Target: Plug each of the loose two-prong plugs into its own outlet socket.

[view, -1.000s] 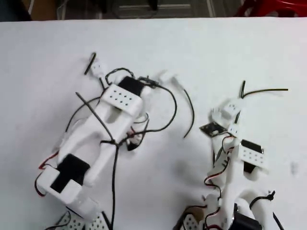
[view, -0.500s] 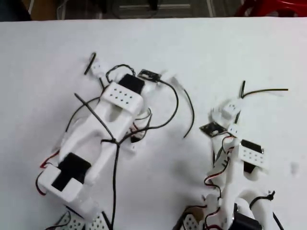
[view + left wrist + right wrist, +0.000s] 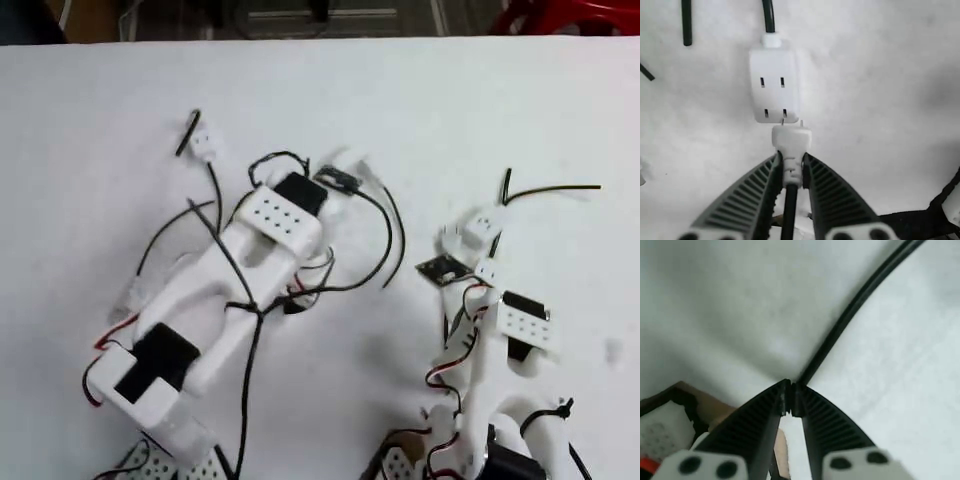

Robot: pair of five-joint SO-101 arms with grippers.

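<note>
Plug [image 3: 791,142]: white, clamped at its neck by the left end effector [image 3: 791,160], mid-bench [image 3: 100,100].
Change: the left arm has swung rightward, bringing the prongs up to the outlet socket [image 3: 774,85].
Meaning: likely not seated; the prongs sit slightly aside of the near slots.
Right end effector [image 3: 790,385]: closed at the end of a black cord [image 3: 860,295].

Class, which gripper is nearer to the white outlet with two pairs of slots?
Left. The left gripper holds a plug right at the outlet edge; the right gripper sits apart, its tips at a black cable.
</note>
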